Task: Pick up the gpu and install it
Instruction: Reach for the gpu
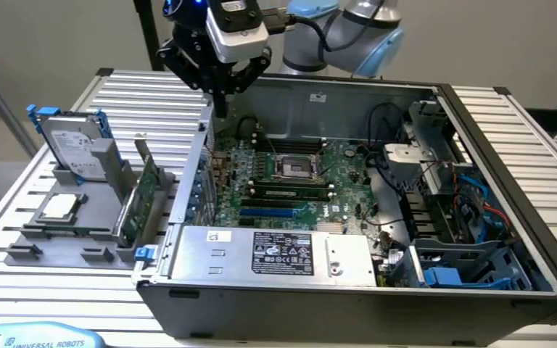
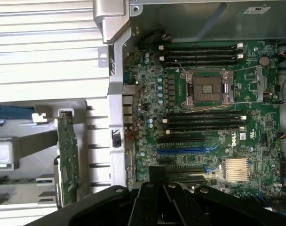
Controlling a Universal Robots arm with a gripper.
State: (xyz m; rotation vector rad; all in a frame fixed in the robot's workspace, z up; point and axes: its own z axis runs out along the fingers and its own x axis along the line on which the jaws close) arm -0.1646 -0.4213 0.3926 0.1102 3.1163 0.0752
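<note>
Claw [image 1: 223, 107] of the Universal Robots arm is hovering over the far corner of the open computer case [image 1: 356, 308], its fingers appearing to be pressed together and gripping nothing. Taking the exterior view from its left, a hard drive [image 1: 70, 145] is standing in a grey holder [image 1: 27, 250] on the slatted tabletop [image 1: 143, 87], with a processor chip [image 1: 58, 206] lying in front of it. Just outside the case wall, the gpu [image 1: 141, 196] is waiting on edge in the same holder. It is sitting to the exterior view's left of the claw and nearer the camera, its long axis running roughly parallel to the case wall. Inside the case, the motherboard [image 1: 289, 174] is lying exposed, no card yet seated.
</note>
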